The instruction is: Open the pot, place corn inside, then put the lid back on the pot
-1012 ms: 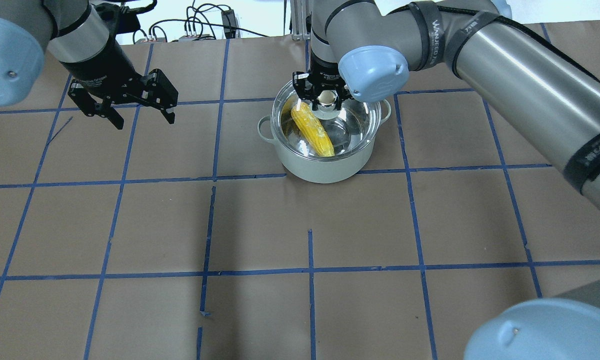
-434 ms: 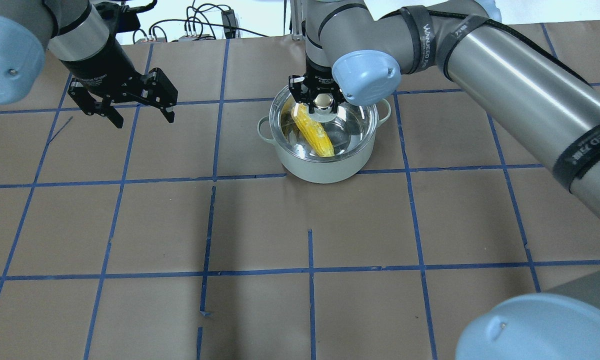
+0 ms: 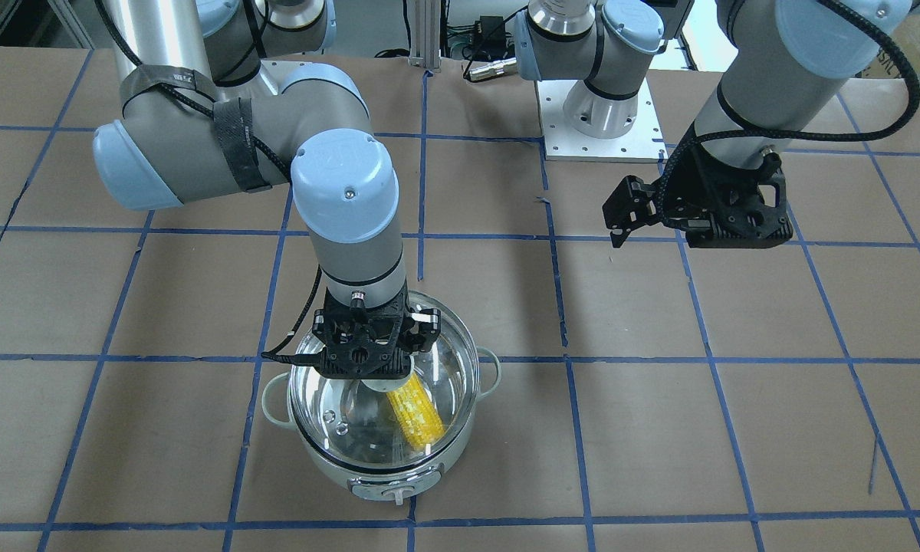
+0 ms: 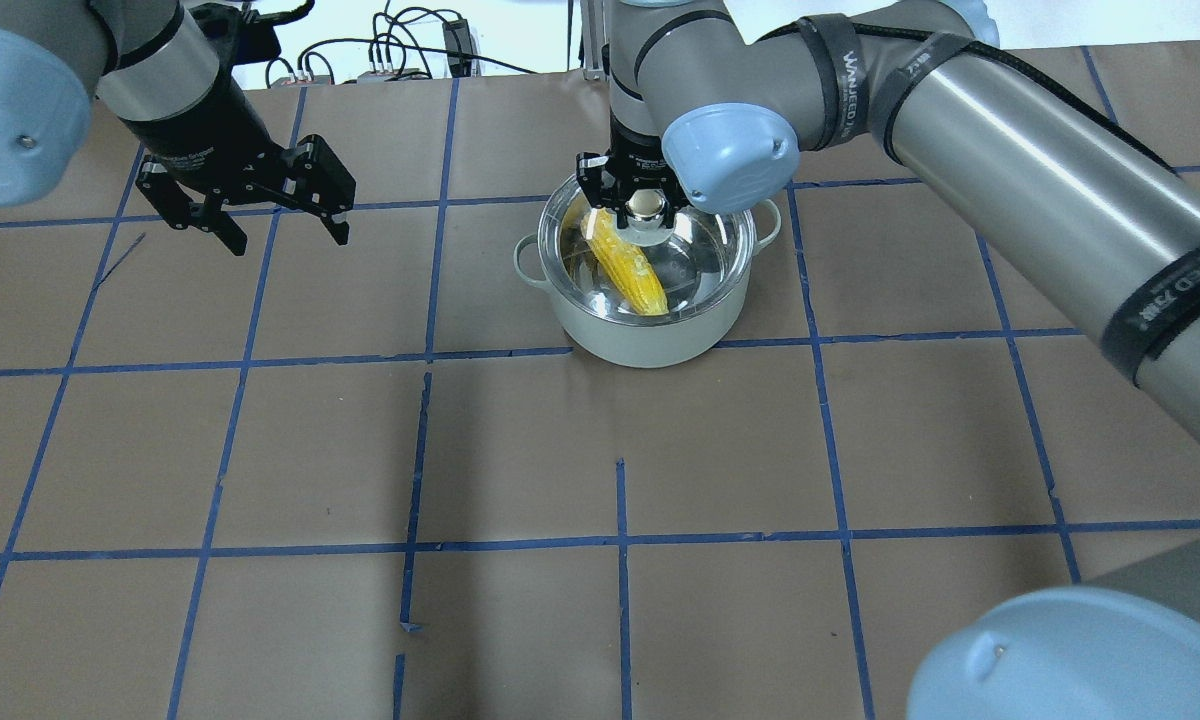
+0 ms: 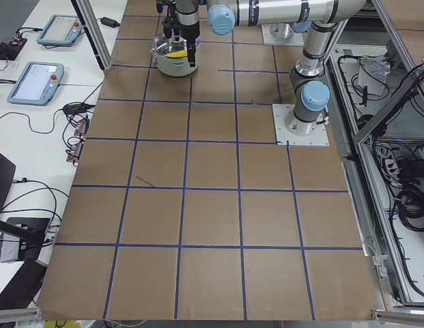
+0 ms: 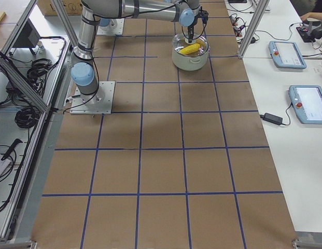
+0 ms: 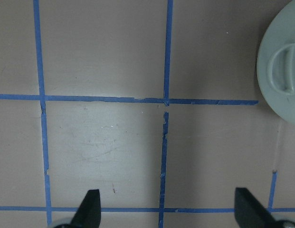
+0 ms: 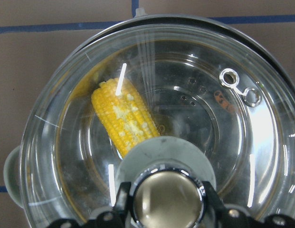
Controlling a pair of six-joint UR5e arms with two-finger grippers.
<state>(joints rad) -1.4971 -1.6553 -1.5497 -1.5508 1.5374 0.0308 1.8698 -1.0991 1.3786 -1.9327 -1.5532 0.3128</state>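
The pale grey pot (image 4: 650, 340) stands at the table's far middle, with the yellow corn (image 4: 632, 270) lying slanted inside it. My right gripper (image 4: 643, 203) is shut on the lid's round knob (image 8: 167, 199) and holds the clear glass lid (image 4: 705, 250) level over the pot's mouth. I cannot tell whether the lid touches the rim. The front view shows the pot (image 3: 383, 481), lid (image 3: 337, 425), corn (image 3: 414, 410) and right gripper (image 3: 368, 368). My left gripper (image 4: 288, 240) is open and empty, hovering well left of the pot; its wrist view shows a pot handle (image 7: 280, 71) at the right edge.
Brown paper with a blue tape grid (image 4: 620, 540) covers the table. Cables (image 4: 400, 50) lie beyond the far edge. The robot's base plate (image 3: 602, 115) sits on the near side of the table. Operator tablets (image 6: 288, 54) lie on the side bench.
My right gripper has carried the lid a little left and down, keeping it over the pot's mouth. The left arm has not moved.
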